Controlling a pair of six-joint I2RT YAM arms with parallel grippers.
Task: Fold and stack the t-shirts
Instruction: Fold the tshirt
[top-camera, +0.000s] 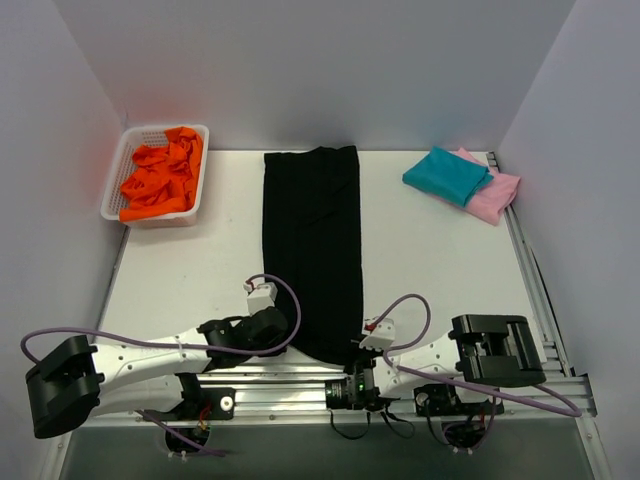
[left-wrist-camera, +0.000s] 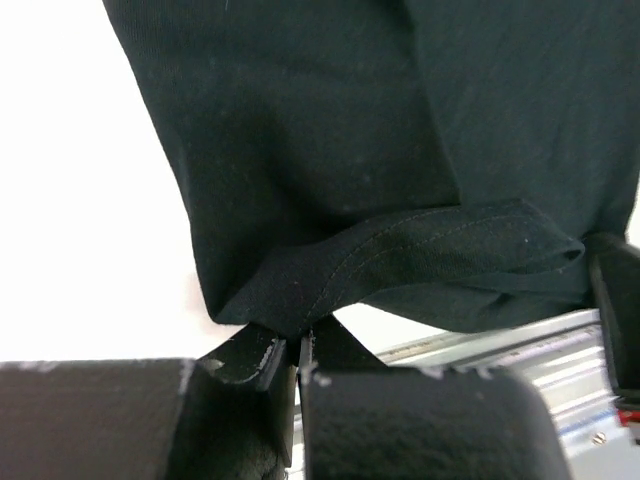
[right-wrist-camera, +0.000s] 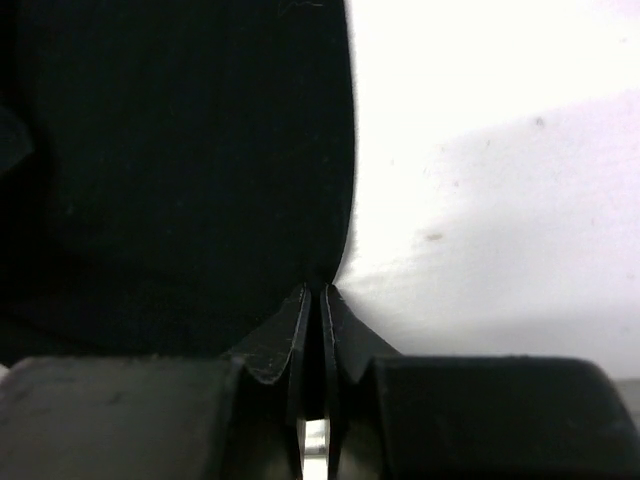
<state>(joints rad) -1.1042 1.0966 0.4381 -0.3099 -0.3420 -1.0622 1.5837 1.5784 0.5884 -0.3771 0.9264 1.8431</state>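
Three soft, plain t-shirts lie on the flat white table (top-camera: 430, 270). The large black cloth t-shirt (top-camera: 312, 240) is folded into a long, narrow strip at the centre. It runs from the far edge of the table to the near edge, and its near end is rounded.

In the left wrist view, the black cloth t-shirt (left-wrist-camera: 350, 150) shows a stitched hem that is lifted and creased. The left fingers (left-wrist-camera: 255, 362) are pressed together and pinch this hem at the near left corner. In the right wrist view, the right fingers (right-wrist-camera: 292, 335) are pressed together on the right edge of the black cloth t-shirt (right-wrist-camera: 170, 150), where the cloth draws in to the tips.

The folded teal cloth t-shirt (top-camera: 447, 176) rests on the folded pink cloth t-shirt (top-camera: 502, 196) at the far right corner, well apart from the black one.

At the far left, a white perforated plastic basket (top-camera: 113, 190) holds crumpled orange cloth (top-camera: 163, 175). Purple cables (top-camera: 150, 343) loop over both arms. An aluminium rail (top-camera: 290, 385) runs along the near edge of the table, just beside the near end of the shirt. Plain pale walls (top-camera: 320, 70) enclose the table at the back and on both sides.
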